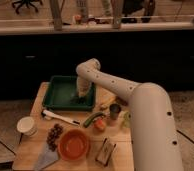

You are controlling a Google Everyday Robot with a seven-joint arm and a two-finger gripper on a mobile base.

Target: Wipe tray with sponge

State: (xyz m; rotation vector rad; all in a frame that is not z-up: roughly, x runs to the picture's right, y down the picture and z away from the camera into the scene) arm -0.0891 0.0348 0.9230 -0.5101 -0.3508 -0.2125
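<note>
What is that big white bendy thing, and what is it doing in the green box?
That is a robot's arm. One camera looks down along it at a wooden table. At the arm's end is its gripper, a two-fingered hand, reaching down into the green tray it is meant to wipe. I cannot make out a sponge. Nearer us sit an orange bowl, a white cup, dark grapes, a metal cup and a white-handled tool.
</note>
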